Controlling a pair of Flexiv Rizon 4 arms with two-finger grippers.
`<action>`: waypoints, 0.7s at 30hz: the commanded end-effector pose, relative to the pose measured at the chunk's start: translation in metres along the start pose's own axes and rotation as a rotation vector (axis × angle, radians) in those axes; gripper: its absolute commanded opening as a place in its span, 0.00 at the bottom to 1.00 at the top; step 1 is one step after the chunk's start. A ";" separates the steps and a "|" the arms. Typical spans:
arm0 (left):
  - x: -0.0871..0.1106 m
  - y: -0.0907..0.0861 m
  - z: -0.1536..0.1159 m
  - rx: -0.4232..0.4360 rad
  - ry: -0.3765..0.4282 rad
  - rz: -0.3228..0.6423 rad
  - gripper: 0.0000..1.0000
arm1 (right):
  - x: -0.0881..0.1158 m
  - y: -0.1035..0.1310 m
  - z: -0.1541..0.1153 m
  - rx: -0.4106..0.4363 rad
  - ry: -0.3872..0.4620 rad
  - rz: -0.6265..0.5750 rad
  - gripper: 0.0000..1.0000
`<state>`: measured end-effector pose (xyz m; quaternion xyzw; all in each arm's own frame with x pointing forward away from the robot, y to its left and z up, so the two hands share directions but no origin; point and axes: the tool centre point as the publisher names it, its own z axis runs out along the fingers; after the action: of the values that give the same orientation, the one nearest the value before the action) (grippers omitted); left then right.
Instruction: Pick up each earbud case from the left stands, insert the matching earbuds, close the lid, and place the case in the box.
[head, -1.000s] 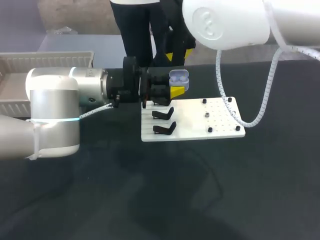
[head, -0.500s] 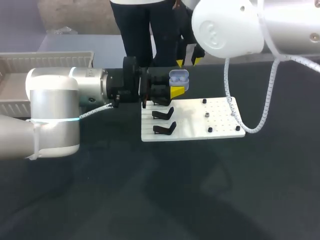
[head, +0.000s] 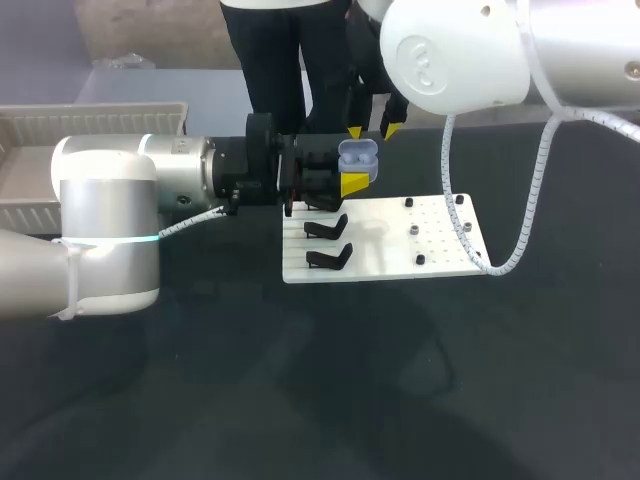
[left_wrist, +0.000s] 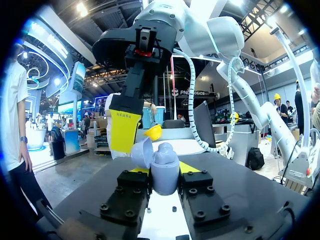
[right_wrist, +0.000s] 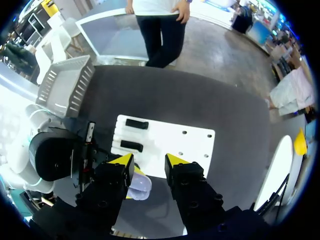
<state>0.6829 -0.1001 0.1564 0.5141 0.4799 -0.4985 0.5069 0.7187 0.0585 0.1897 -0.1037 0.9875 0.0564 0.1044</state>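
My L hand (left_wrist: 164, 170) is clamped on the open-lid case (head: 357, 153). R hand (right_wrist: 149, 161) hovers just above it, fingers apart, by the white board (head: 440, 240).

head: high behind, looking down | left wrist: close, level | right wrist: above, downward | all share earbud case (head: 357, 155)
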 end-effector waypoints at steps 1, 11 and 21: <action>0.001 -0.001 0.000 -0.004 -0.004 0.004 0.00 | 0.013 -0.001 -0.003 -0.008 -0.022 0.004 0.39; 0.001 -0.001 0.000 -0.004 -0.004 0.004 0.00 | 0.017 0.002 -0.007 -0.028 -0.036 0.025 0.43; -0.008 0.007 -0.012 -0.027 -0.013 0.026 0.00 | 0.038 -0.019 -0.062 -0.128 -0.224 0.099 1.00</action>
<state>0.6864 -0.0982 0.1584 0.5131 0.4784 -0.4955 0.5122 0.7060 0.0476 0.2341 -0.0582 0.9796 0.1162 0.1530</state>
